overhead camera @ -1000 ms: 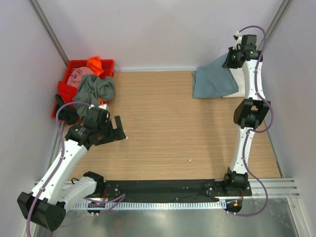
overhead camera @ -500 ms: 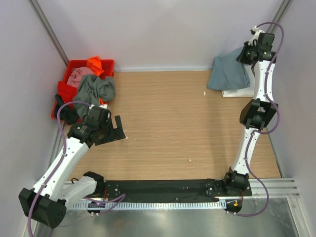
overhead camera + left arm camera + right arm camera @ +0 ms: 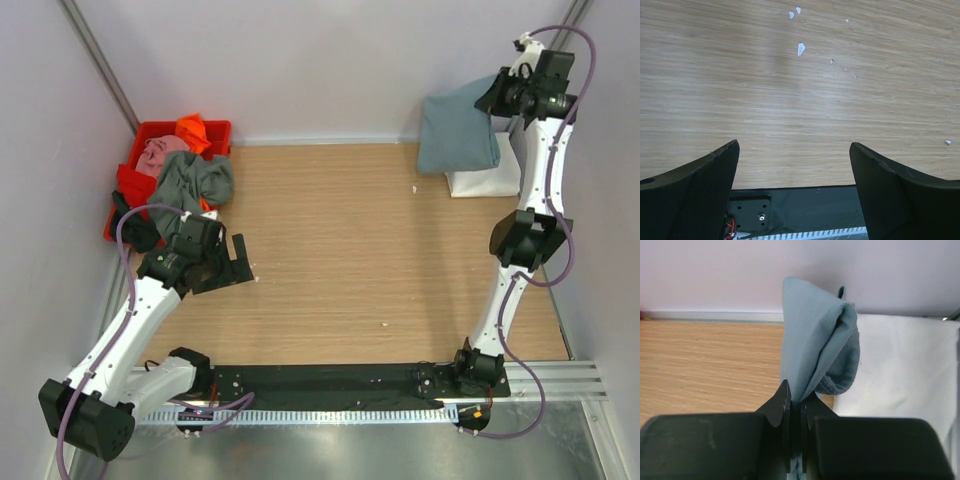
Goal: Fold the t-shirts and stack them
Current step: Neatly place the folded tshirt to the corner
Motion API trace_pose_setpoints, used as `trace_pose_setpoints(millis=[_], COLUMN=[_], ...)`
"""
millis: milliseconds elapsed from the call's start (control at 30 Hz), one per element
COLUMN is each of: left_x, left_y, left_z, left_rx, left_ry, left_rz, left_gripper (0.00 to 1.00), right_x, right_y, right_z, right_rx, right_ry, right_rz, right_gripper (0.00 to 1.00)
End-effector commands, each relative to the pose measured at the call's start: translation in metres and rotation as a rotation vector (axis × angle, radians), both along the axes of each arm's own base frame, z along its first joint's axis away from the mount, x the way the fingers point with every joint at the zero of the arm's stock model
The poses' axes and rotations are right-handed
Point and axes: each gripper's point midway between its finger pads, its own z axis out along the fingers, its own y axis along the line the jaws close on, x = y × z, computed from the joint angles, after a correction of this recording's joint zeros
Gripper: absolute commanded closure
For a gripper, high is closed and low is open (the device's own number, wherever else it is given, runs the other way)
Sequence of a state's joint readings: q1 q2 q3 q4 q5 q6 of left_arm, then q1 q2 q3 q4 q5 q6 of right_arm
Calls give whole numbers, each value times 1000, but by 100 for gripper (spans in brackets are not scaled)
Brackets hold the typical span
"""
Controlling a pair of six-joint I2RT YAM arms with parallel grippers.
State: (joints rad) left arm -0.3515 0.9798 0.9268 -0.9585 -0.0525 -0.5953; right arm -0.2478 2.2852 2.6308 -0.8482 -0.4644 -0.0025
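1. Right hand (image 3: 498, 97) is clenched on a pinch of the dusty teal-blue soft knit t-shirt (image 3: 457, 135). The shirt hangs clear of the counter as a folded bundle, at the far right corner by the back wall
2. A flat white folded cloth t-shirt (image 3: 487, 181) lies in that corner on the pale wood-grain counter (image 3: 330, 240), partly under the teal one. It looks like the stack base
3. Step in hand, my read: set teal on white. Lower until the hanging edge touches the white shirt, then draw across so it lays flat, and let go only once the cloth rests on the stack
4. Risk: the limp knit bunches or unfolds if dropped from height
5. Wrist view: teal (image 3: 815, 340) is a fine matte knit, doubled at the pinch (image 3: 795, 400) with a rounded fold; white (image 3: 895, 370) is smooth
6. Left hand (image 3: 238, 262) is released, jaws wide and nothing between them, over bare wood at the left
7. Red rigid plastic tub (image 3: 212, 126) at far left holds crumpled grey-green (image 3: 190, 180), pink (image 3: 160, 152) and orange (image 3: 192, 128) shirts, the grey-green one spilling over the rim
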Motion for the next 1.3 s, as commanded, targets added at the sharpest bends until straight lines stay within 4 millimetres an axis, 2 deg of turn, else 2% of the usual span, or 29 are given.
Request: trace_pose_setpoints(millis=[0, 100, 267, 300, 367, 400, 433, 500, 600, 633, 733, 767, 833, 867, 1033, 1133, 1267], left_x=[6, 7, 8, 8, 8, 8, 8, 8, 8, 8, 9, 8, 9, 9, 9, 9, 9], left_y=[-1, -1, 1, 1, 1, 1, 1, 2, 2, 3, 3, 3, 4, 5, 8, 10, 12], left_z=[6, 5, 3, 3, 2, 2, 1, 1, 1, 2, 4, 4, 7, 9, 15, 16, 18], left_rx=[-9, -6, 4, 5, 6, 7, 8, 12, 13, 13, 13, 12, 8, 7, 3, 4, 3], left_ry=[-40, -37, -30, -31, -28, -25, -22, -21, -26, -28, -37, -39, -53, -59, -92, -99, -109], left_rz=[12, 12, 19, 19, 19, 19, 19, 23, 27, 27, 29, 29, 33, 36, 51, 58, 65], left_gripper=[9, 9, 9, 9, 9, 9, 9, 9, 9, 9, 9, 10, 10, 9, 10, 10, 10], right_x=[-20, -11, -7, -4, -1, 3, 2, 3, 0, -2, -9, -16, -20, -29, -40, -42, -32], right_y=[-25, -38, -43, -44, -55, -63, -75, -81, -74, -64, -43, -34, -17, -6, 28, 41, 29], right_z=[86, 65, 32, 21, 11, 0, -3, -6, 5, 22, 46, 64, 76, 94, 125, 127, 108], right_rx=[-56, -53, -31, -17, -4, 14, 22, 22, 55, 64, 97, 96, 113, 135, 239, 340, 364], right_ry=[-202, -162, -94, -76, -68, -51, -48, -47, -63, -101, -137, -169, -191, -216, -275, -263, -225], right_rz=[-49, -77, -48, -32, -37, -52, -71, -79, -82, -50, -1, 20, 59, 92, 215, 280, 247], right_gripper=[99, 99, 99, 99, 99, 99, 99, 99, 99, 99, 99, 99, 99, 99, 99, 99, 99])
